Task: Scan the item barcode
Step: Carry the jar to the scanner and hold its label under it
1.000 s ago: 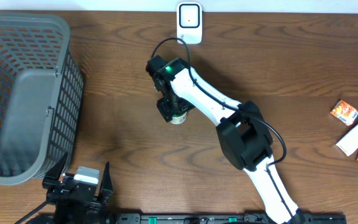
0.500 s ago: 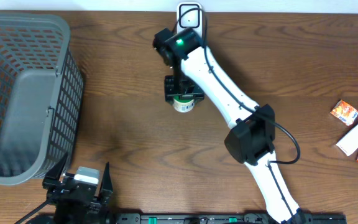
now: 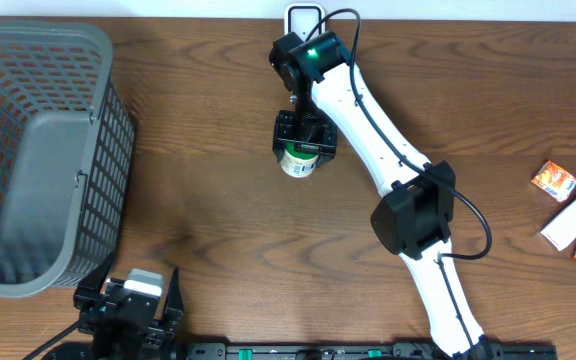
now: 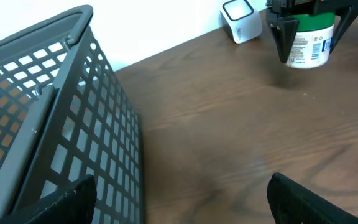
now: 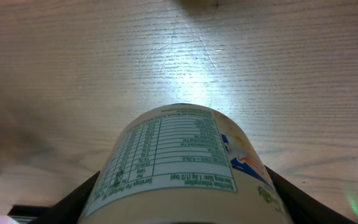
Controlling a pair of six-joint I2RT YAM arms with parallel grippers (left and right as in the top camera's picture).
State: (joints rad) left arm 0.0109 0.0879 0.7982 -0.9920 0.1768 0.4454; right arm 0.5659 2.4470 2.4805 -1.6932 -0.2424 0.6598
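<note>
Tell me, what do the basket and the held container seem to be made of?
Basket: grey plastic, matte, probably moulded, judging by its uniform open grid walls. Container: likely plastic, a smooth white body with a printed label and a green top.

Grey basket [image 3: 113, 160] far L; snack pkts [image 3: 575, 218] far R.

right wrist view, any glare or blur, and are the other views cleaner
Right wrist: bright glare patch on the table beyond the container, whose nearest label edge is soft. Left wrist: wall washed out white. Overhead: evenly lit, sharp.
</note>
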